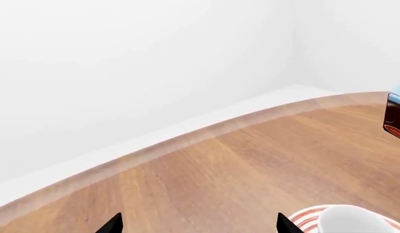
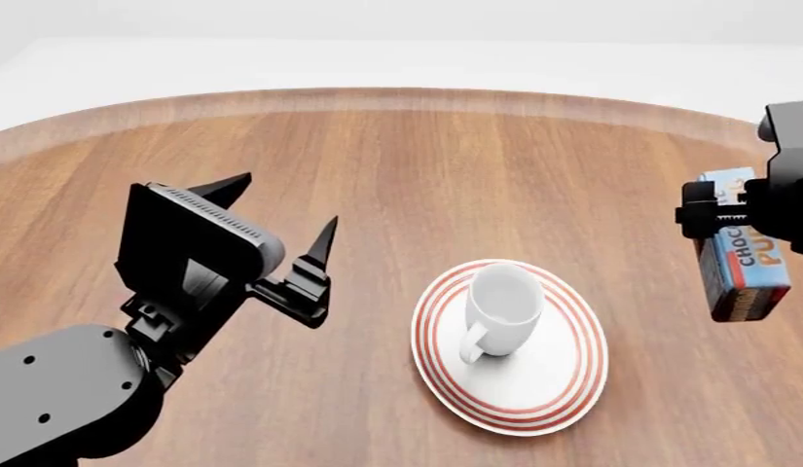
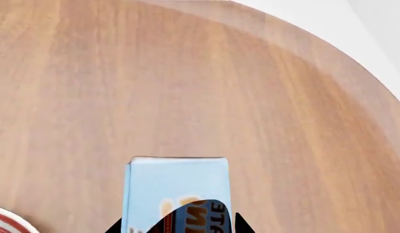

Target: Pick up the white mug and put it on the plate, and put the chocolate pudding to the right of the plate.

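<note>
We see the mug (image 2: 502,309) standing upright on the plate (image 2: 557,389), its handle turned toward us, on the wooden table (image 2: 415,165). In the left wrist view only the mug's rim (image 1: 352,219) and a sliver of the plate (image 1: 306,219) show, just beside one of the left fingertips (image 1: 285,224).

The left gripper (image 2: 273,216) hangs to the left of the plate, apart from it, with its two dark fingers spread wide and nothing between them. Bare wood lies ahead of it, up to the table's curved edge.

The pudding (image 2: 743,261) is off to the plate's right, near the right gripper (image 2: 715,216), and from the head view the box sits tilted, its blue lettered face up and a brown band along the lower side. In the right wrist view the pudding (image 3: 177,187) lies straight ahead of the gripper (image 3: 180,224), its near end between the dark fingertips (image 3: 242,226). We cannot tell whether those fingers press on the box or merely flank it, nor whether the box rests on the table or is lifted. The left wrist view catches the box's corner (image 1: 396,114) at its edge, well apart from the left gripper (image 1: 198,225).
</note>
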### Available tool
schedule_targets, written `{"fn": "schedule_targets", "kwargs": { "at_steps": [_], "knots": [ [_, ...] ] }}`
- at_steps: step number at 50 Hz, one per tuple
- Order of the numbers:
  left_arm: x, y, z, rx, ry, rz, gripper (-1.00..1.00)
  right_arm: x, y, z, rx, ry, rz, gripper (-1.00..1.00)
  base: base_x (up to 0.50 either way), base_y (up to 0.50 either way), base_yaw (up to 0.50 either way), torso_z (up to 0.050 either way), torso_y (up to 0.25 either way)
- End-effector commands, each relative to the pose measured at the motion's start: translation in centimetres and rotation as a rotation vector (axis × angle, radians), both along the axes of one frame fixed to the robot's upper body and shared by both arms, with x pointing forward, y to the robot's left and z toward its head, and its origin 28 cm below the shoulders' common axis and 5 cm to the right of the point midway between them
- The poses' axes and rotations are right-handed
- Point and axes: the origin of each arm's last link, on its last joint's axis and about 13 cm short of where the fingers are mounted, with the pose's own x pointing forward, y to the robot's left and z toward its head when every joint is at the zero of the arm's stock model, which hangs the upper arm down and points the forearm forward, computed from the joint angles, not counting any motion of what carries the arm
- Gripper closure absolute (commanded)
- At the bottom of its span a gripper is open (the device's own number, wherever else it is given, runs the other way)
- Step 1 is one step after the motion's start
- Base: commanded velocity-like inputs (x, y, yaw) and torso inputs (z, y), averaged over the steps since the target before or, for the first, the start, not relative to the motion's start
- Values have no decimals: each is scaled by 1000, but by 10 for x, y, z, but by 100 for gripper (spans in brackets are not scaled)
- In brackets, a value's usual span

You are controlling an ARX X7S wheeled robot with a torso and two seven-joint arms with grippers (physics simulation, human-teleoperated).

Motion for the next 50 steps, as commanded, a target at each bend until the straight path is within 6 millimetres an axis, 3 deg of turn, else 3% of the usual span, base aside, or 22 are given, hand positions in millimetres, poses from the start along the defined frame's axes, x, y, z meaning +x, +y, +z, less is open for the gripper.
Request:
{"fn": "schedule_targets", "kwargs": {
  "at_steps": [1,17,25,50],
  "knots": [
    [1,-5,3,-14,-21,-44,-100,2,0,-14,31,16,14,100,0,0,0,0,0],
    [1,-5,2,-12,-19,-43,-100,-1,-7,-37,91,24,-14,100,0,0,0,0,0],
    [1,-6,1,-11,-18,-46,-100,-2,-10,-38,205,-39,-45,100,0,0,0,0,0],
    [2,-6,0,-10,-14,-45,-100,0,-11,-62,177,15,-62,100,0,0,0,0,0]
  ]
}}
